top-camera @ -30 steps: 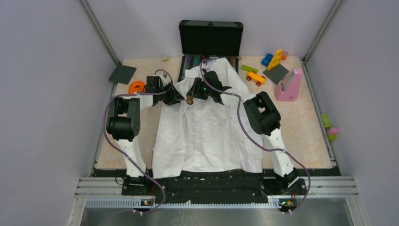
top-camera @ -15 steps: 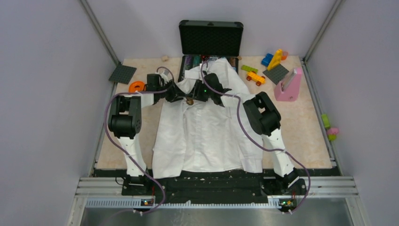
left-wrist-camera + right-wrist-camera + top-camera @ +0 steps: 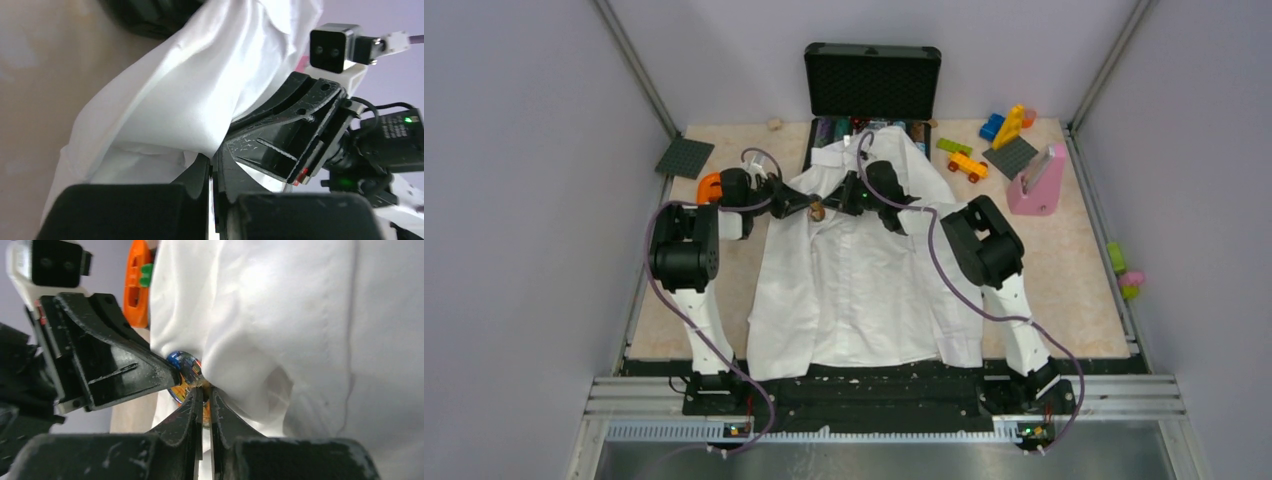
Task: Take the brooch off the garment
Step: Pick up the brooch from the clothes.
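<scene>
Fingers, right: your right gripper [image 3: 202,399] had its black fingers nearly pressed together, tips pinching at the lower edge of the small round brooch, orange-brown with a blue patch [image 3: 184,371], where it met the cloth.
Fingers, left: your left gripper [image 3: 214,167] was closed to a thin slit; white fabric bunched right at the tips, so it was probably nipping cloth. The wrist view did not show the brooch between them.
Brooch location: on the upper chest of the white long-sleeved shirt [image 3: 854,290], near the collar, between the two gripper tips in the overhead view [image 3: 817,211].
Brooch attachment: it sat against a fold of shirt; you could not tell whether the pin was undone.
Garment: laid flat, front up, on the beige tabletop [image 3: 1074,290], collar towards the open black foam-lined case [image 3: 872,78]; cloth was lifted and puckered around the brooch.
Why held so: judged, one gripper anchored fabric while the other took the brooch, so a pull would separate them rather than drag the whole shirt.
Nearby: an orange plastic ring [image 3: 138,281] lay beside the shirt's shoulder, behind the left gripper.
Risk: judged, a grip on the brooch's edge could slip.
</scene>
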Available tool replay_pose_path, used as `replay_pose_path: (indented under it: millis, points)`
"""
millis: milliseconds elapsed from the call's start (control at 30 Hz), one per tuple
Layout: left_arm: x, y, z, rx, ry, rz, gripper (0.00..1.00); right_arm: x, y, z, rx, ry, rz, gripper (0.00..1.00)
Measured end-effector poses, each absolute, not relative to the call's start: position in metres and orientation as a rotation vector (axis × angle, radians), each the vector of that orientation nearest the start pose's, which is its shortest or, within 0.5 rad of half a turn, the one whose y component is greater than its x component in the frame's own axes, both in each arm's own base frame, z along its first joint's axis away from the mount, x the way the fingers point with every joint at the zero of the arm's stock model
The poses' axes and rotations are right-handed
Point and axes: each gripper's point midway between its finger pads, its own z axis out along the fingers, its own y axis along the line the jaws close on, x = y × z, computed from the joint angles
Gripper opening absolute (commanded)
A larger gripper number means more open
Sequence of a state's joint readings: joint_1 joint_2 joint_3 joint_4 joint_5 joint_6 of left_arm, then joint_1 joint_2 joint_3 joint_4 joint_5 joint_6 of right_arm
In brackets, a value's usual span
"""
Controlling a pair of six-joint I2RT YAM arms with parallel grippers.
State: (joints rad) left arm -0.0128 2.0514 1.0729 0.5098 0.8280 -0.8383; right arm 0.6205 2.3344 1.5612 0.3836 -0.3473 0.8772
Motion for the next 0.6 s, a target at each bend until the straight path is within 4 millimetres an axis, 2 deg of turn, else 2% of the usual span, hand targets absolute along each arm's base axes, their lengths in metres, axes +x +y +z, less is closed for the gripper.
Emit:
replay_pose_path:
  millis: [100,200,300,400,600]
  points:
    - [0.466,-0.158,0.096,-0.321,2.02,-1.475,0.0,0.453,0.431,0.086,0.015,2.115,1.307,0.26]
    - [0.46,-0.164,0.114,-0.28,1.95,-1.559,0.0,0.44,0.422,0.109,-0.012,2.084,1.318,0.47]
    - [0.448,-0.167,0.126,-0.255,1.933,-1.575,0.0,0.426,0.413,0.128,-0.053,2.061,1.315,0.58]
    - [0.432,-0.167,0.136,-0.238,1.942,-1.556,0.0,0.408,0.396,0.141,-0.096,2.044,1.29,0.63]
    - [0.4,-0.177,0.162,-0.154,1.969,-1.488,0.0,0.367,0.358,0.166,-0.213,1.999,1.247,0.6]
